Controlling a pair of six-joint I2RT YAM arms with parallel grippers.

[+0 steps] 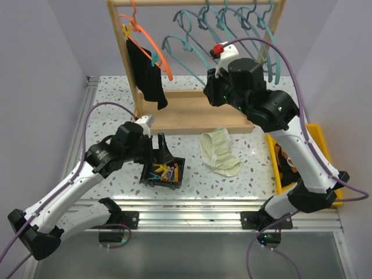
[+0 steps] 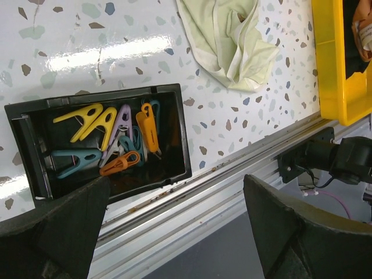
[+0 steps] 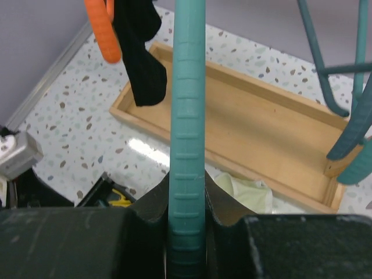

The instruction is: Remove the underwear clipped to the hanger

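Observation:
The cream-white brief [image 1: 220, 152] lies crumpled on the table in front of the wooden rack; it also shows in the left wrist view [image 2: 232, 40] and the right wrist view [image 3: 247, 192]. The black piece [image 1: 148, 75] hangs from the orange hanger [image 1: 152, 43] at the rack's left end, held by a teal peg [image 1: 154, 60], and shows in the right wrist view [image 3: 139, 52]. My right gripper [image 1: 212, 87] is shut on the arm of a teal hanger [image 3: 187, 116]. My left gripper [image 1: 163, 146] is open and empty above the near edge of the peg tray [image 2: 181, 116].
The black tray [image 1: 145, 174] holds several coloured clothes pegs. The wooden rack base [image 1: 192, 113] stands behind, with more teal hangers [image 1: 244, 17] on its rail. A yellow bin [image 1: 322, 145] holding brown cloth sits at the right. An aluminium rail [image 2: 232, 174] runs along the near table edge.

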